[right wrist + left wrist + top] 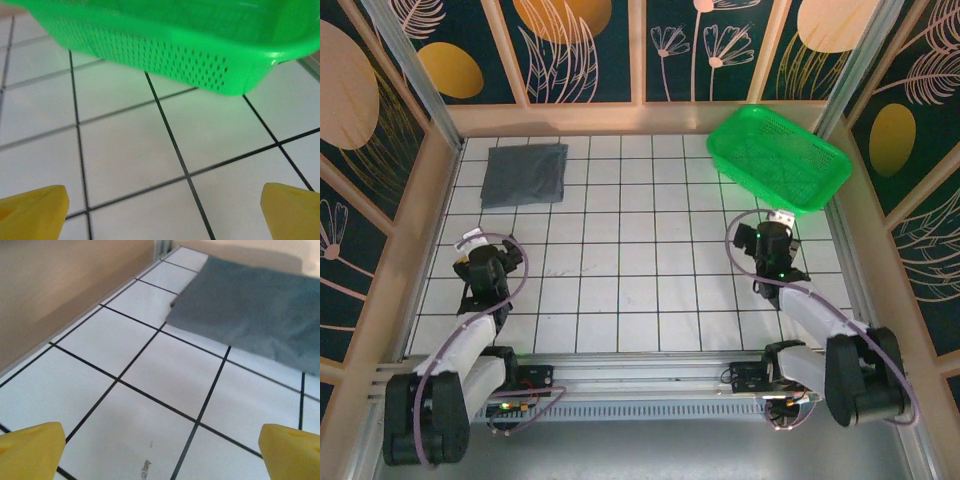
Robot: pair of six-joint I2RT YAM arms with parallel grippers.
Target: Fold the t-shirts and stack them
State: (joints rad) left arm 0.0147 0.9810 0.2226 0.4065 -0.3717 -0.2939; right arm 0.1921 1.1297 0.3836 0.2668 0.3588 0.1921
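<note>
the t-shirt (525,173) lies flat at the far-left corner of the table (640,260), ahead of the left gripper (160,450). left gripper and right gripper (162,210): fingers spread, empty. risk: a low forward approach snags the near hem and rucks the cloth.

a green plastic basket (778,158) with slotted walls sits askew at the far right corner of the counter (620,270), a white surface ruled in black squares. a pale wooden rim (432,240) and dark leaf-painted panels (580,50) enclose it.
</note>
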